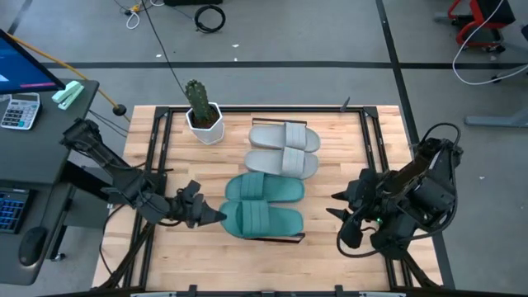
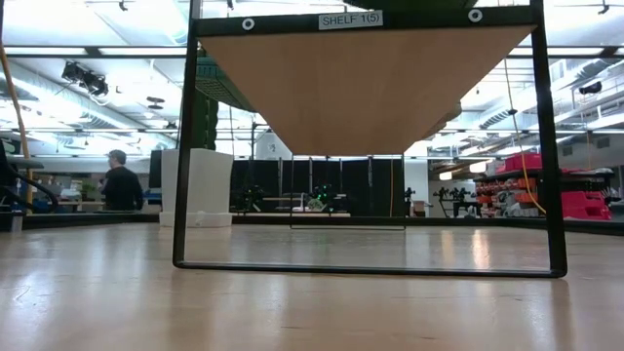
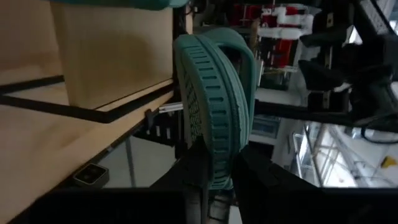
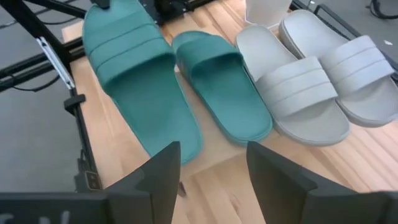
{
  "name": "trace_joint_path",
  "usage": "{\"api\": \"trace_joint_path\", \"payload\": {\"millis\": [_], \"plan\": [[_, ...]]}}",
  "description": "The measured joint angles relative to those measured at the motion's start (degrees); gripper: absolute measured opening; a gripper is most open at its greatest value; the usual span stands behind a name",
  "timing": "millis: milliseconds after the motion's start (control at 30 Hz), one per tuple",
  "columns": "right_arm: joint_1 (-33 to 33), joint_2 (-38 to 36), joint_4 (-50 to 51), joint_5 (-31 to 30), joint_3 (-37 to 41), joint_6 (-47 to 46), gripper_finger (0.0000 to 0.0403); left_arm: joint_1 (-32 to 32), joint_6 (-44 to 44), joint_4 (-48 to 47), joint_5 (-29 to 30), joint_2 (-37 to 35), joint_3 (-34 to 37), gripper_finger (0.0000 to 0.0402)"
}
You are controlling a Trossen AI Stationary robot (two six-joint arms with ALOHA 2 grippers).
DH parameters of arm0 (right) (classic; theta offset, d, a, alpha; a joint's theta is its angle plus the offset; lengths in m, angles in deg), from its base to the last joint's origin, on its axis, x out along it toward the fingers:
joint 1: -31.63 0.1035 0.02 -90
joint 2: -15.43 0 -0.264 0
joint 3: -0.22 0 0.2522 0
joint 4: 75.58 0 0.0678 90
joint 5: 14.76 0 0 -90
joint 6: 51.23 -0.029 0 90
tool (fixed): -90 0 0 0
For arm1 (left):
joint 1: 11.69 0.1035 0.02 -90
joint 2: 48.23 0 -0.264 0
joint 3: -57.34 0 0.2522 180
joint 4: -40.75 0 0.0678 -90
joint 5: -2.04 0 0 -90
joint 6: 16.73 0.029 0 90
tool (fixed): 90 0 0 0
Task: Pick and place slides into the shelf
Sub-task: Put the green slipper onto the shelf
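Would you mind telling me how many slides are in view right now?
4. Two grey slides lie side by side near the cactus pot; one teal slide lies beside them; the outermost teal slide is gripped by the left gripper.

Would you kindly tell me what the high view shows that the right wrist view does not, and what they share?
Only the high view shows the potted cactus, the left pincer shut on the toe of the nearest teal slide, and the waiting right arm. Both views show the right pincer open, holding nothing. Both show all four slides side by side on the shelf: two teal, two grey slides.
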Motion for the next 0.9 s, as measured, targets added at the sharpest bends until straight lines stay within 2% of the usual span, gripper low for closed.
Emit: {"api": "trace_joint_path", "payload": {"millis": [200, 367, 533, 700, 900], "plan": [[0.0, 0.0, -2.0, 0.0, 3.5, -1.8, 0.0191, 0.0, -5.3, 2.5, 2.6, 4.2, 0.0, 0.0054], [0.0, 0.0, -5.3, 0.0, 6.1, -1.9, 0.0191, -0.1, -6.4, 2.3, 7.7, 5.9, 0.0, 0.0054], [0.0, 0.0, -7.9, 0.0, 7.8, -1.9, 0.0191, -0.5, -5.2, 2.1, 15.3, 5.9, 0.0, 0.0054], [0.0, 0.0, -8.5, 0.1, 8.2, -1.8, 0.0191, -1.8, -5.3, 2.0, 15.4, 6.4, 0.0, 0.0054], [0.0, 0.0, -9.3, 0.9, 8.2, -1.4, 0.0191, -4.3, -10.0, 1.1, 16.0, 8.5, 0.0, 0.0054]]}}
